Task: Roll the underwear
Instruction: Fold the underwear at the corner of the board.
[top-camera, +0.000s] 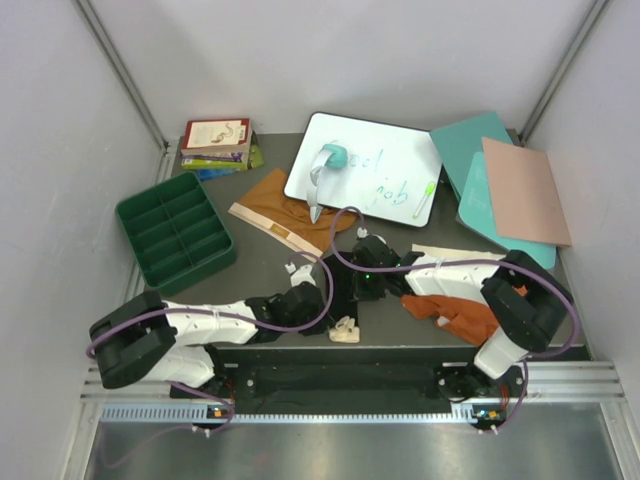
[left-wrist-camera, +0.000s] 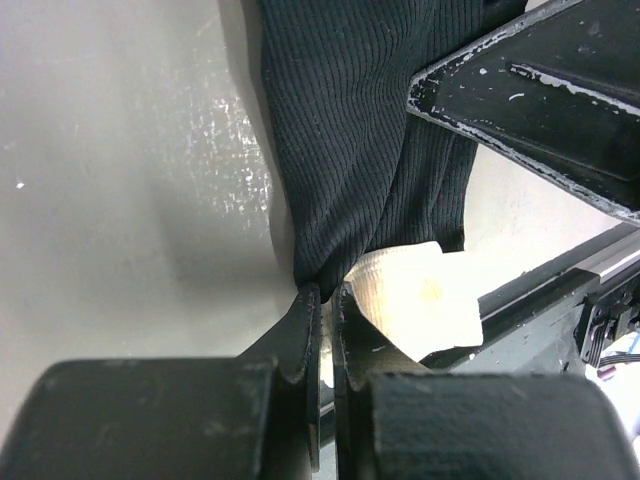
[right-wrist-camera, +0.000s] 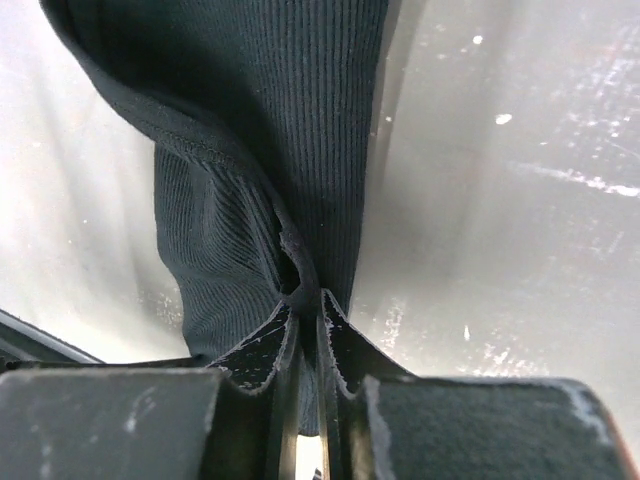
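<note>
Black briefs (left-wrist-camera: 350, 150) held bunched over near edge of surface (top-camera: 250, 272): left hand (left-wrist-camera: 328, 292) and right hand (right-wrist-camera: 307, 300) both clenched on cloth. Rust-orange briefs (top-camera: 455, 312) crumpled beside. Mustard-tan briefs (top-camera: 280, 208) spread farther back. None rolled; all three judged outstanding.

The left arm (top-camera: 205, 322) and right arm (top-camera: 455, 270) are white with black joints, each trailing a purple cable (top-camera: 333, 240); black fingers (right-wrist-camera: 258, 352) show pale scuffs.

Probably a lab: white panel walls (top-camera: 350, 50), aluminium rail (top-camera: 590, 380).
</note>
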